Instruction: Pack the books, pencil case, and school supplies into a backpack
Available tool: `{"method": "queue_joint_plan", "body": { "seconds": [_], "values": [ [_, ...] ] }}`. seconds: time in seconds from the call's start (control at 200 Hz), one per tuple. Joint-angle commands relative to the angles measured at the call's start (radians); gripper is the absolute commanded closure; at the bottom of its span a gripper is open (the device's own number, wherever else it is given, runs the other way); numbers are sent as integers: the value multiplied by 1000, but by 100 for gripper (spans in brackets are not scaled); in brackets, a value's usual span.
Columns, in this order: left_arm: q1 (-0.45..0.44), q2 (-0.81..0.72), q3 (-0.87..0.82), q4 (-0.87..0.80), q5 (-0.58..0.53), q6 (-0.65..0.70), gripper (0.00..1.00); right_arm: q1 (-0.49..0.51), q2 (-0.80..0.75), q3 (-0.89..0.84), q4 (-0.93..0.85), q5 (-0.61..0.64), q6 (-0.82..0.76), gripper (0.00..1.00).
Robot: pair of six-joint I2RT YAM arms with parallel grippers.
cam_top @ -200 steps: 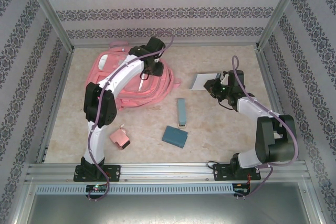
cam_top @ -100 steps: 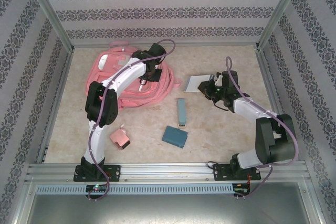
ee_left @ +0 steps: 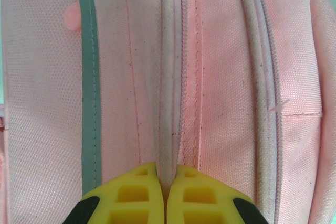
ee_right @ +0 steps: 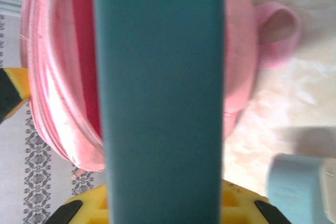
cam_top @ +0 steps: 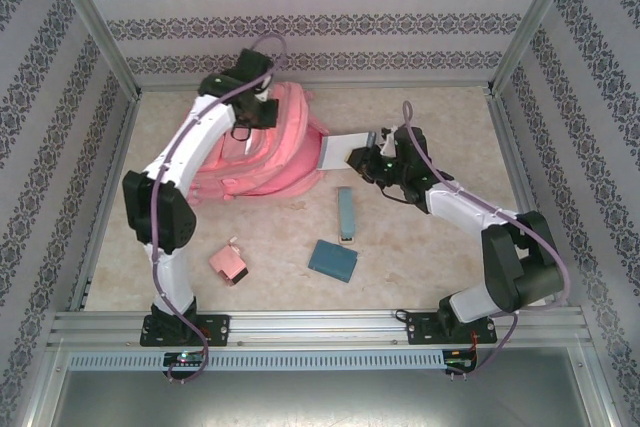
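Table (cam_top: 440, 117): beige.
Left gripper (ee_left: 165, 177): pinching backpack (cam_top: 285, 152) seam.
Right gripper (cam_top: 365, 158): clamping grey-blue rectangle (cam_top: 338, 151).
Risk: seam slips, rectangle prob snags rim.

**White Shells, Black Joints, Yellow Fingers**

I'm two arms, the left arm (cam_top: 190, 142) and the right arm (cam_top: 462, 209), each built of white shells between black joints, standing on a black base (cam_top: 172, 328). A purple cable (cam_top: 262, 43) runs along each one, looping free near the wrist. My left gripper (ee_left: 166, 177) has yellow fingers (ee_left: 134, 195) with moulded square pockets, black behind them. My right gripper (cam_top: 366, 160) wears the same yellow, with black at the corners.
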Motion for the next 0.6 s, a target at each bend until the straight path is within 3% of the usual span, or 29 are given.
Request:
{"method": "queue_joint_plan", "body": {
  "seconds": [0.0,0.32,0.595],
  "values": [
    [54,-65,35,0,132,-31,100,40,52,69,109,4,27,100],
    [185,-137,-22,111,400,-106,100,168,309,241,322,27,159,100],
    [203,-131,-6,134,456,-142,100,264,567,509,332,73,233,100]
  ]
}}
